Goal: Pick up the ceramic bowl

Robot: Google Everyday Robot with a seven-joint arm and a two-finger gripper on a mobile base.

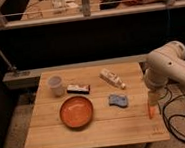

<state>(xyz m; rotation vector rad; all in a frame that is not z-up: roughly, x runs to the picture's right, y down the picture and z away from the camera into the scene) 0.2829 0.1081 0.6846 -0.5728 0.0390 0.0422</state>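
The ceramic bowl, wide, shallow and orange-brown, sits upright on the front left part of the wooden table. My gripper hangs fingers-down over the table's right edge, well to the right of the bowl and apart from it. It is open, with nothing between its fingers. The white arm rises behind it at the right.
A translucent cup stands at the back left. A small dark and white packet lies behind the bowl. A blue sponge and a white tube lie mid-table. Black cables trail on the floor at the right.
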